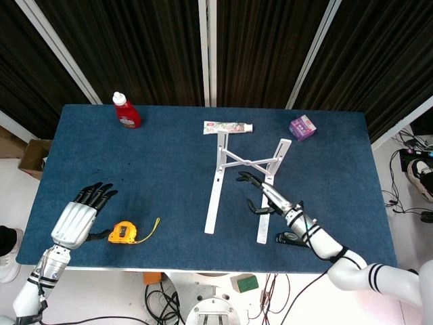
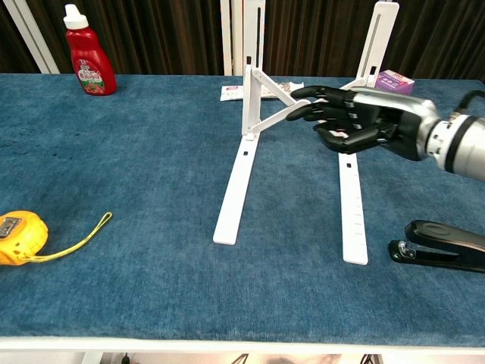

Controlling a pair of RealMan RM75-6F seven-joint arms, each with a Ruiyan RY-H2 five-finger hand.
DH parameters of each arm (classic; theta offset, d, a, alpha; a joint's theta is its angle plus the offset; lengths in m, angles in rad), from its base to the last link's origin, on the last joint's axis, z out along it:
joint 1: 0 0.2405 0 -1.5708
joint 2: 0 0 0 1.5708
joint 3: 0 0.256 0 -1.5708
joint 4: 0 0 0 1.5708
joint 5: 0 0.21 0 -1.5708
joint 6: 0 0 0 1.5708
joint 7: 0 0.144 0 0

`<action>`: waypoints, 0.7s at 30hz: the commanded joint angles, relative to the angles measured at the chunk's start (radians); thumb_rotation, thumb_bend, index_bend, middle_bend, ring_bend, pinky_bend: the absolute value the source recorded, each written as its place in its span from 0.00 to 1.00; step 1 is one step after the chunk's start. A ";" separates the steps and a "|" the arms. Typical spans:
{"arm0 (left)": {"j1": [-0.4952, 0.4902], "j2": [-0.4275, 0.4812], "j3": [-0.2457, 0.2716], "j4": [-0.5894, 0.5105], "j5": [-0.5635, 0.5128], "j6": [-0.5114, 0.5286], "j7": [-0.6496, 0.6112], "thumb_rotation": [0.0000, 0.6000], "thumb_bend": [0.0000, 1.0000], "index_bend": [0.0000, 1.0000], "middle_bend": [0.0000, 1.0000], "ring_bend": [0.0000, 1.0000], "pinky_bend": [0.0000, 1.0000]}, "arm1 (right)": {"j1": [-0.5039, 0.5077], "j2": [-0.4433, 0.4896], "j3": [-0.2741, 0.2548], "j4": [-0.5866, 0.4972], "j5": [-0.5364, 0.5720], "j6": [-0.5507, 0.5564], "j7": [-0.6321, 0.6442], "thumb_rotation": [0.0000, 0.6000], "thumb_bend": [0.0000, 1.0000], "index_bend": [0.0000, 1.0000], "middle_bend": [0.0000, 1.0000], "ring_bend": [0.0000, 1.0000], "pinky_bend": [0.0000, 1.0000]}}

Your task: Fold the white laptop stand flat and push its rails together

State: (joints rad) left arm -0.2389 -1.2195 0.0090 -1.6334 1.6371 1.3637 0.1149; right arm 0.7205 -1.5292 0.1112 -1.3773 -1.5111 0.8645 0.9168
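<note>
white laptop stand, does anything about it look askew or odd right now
Yes: the white laptop stand is not flat. Its back uprights stand raised in the chest view, and its two rails lie apart, spreading slightly toward the near edge, joined by the crossed braces. The right hand hovers open between the rails. No damage shows.

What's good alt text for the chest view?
The right hand, fingers spread and holding nothing, hovers between the rails of the white laptop stand, whose back supports stand upright. A black stapler lies right, a yellow tape measure left.
</note>
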 commanded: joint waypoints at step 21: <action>0.071 0.004 0.036 -0.006 0.010 0.084 0.010 1.00 0.04 0.16 0.10 0.06 0.16 | 0.202 -0.257 0.161 0.159 0.248 -0.147 -0.382 1.00 0.55 0.10 0.16 0.02 0.07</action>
State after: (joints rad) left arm -0.1685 -1.2143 0.0453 -1.6406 1.6469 1.4471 0.1259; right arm 0.9512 -1.8319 0.3012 -1.1209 -1.1885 0.6690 0.5262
